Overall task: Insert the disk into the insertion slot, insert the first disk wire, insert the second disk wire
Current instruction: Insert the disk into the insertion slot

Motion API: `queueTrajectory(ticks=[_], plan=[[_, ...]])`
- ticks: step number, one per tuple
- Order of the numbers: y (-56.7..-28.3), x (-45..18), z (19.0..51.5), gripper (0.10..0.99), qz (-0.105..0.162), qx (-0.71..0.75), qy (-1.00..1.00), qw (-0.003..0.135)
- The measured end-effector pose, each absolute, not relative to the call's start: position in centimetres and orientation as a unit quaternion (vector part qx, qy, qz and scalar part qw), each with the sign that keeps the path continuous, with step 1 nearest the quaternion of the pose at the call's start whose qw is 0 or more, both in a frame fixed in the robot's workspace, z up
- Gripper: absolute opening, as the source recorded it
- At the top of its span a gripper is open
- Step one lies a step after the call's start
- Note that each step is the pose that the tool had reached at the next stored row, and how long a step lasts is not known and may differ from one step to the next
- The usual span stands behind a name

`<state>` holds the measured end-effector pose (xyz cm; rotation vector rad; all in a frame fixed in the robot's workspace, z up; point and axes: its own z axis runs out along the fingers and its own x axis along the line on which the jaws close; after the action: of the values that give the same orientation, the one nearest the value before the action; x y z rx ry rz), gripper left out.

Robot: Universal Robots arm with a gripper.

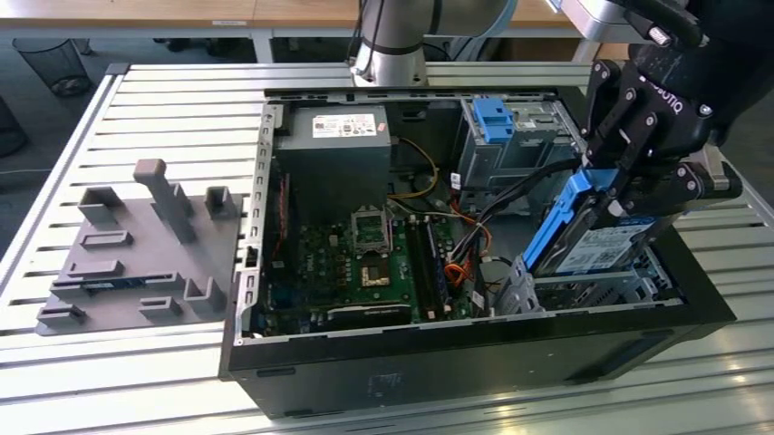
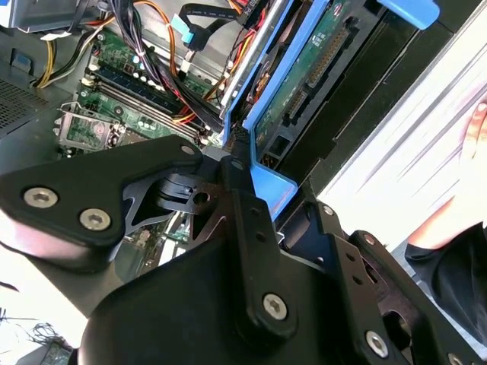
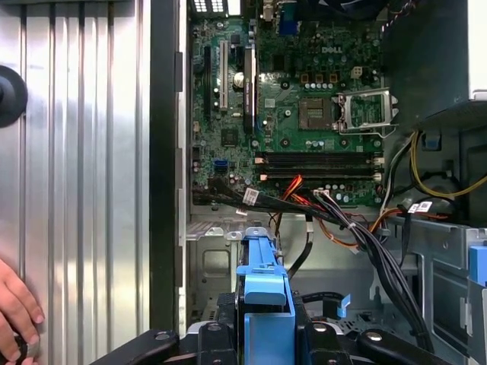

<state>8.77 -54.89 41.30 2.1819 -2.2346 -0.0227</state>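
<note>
In the exterior view my gripper (image 1: 619,192) is shut on the disk (image 1: 601,243), a silver drive with a white-and-blue label in a bright blue caddy. The disk hangs steeply tilted over the case's front right corner. Its lower end reaches the top of the insertion slot (image 1: 611,288), a silver perforated cage. In the first wrist view the blue caddy (image 3: 263,300) sits between my black fingers (image 3: 209,334), above the cage (image 3: 213,266). In the second wrist view the disk's green underside (image 2: 304,84) shows beyond the gripper (image 2: 247,179). Black and orange wires (image 3: 358,236) lie loose beside the cage.
The open computer case (image 1: 472,340) lies on a slatted metal table. A taller grey cage with a blue latch (image 1: 496,122) stands behind the slot, and the power supply (image 1: 333,149) is at the back left. A grey fixture plate (image 1: 133,249) lies left of the case. A person's hand (image 3: 17,312) rests on the table.
</note>
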Motion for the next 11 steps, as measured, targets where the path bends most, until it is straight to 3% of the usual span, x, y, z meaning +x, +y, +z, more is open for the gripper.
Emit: queueTrajectory(ticks=[11], plan=[[-54.9,8.77,40.9,0.365,-0.007,0.699,-0.715,0.009]])
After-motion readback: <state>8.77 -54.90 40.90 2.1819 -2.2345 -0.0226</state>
